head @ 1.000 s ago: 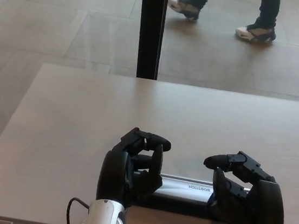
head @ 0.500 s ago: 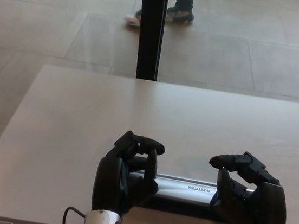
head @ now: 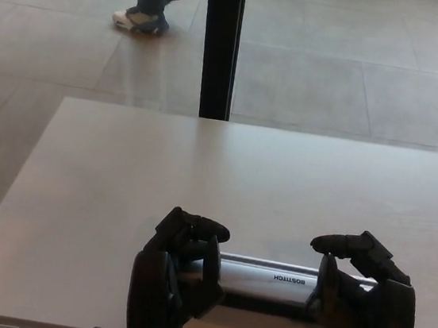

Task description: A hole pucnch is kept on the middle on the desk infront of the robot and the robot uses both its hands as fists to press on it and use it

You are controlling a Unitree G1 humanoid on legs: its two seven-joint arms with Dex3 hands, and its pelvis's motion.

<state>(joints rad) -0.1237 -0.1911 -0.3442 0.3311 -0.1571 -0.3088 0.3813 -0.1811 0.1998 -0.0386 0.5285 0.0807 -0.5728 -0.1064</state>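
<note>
Head view: long silver metal hole punch with a black base (head: 269, 280) lies crosswise near the front edge of the pale grey rectangular worktop (head: 120, 184), roughly centred ahead of the robot. Black lettering shows on its top bar, right of centre.

Left hand (head: 176, 275) sits on the punch's left end, fingers (head: 195, 227) curled together into a loose fist. Looks like it rests on the bar; actual contact is hidden behind the hand.

Right hand (head: 362, 298) covers the right end, also curled fist-like, thumb and fingers bent inward and close together. Neither hand wraps the punch, both just sit over it. Middle span of the bar is exposed between the two hands.

Rest of worktop is bare surface. Behind its far edge stands a black vertical post (head: 221, 44) on the grey tiled floor (head: 358, 69). A person's leg and a white-soled shoe (head: 147, 3) show at the upper left, well away from the worktop.
</note>
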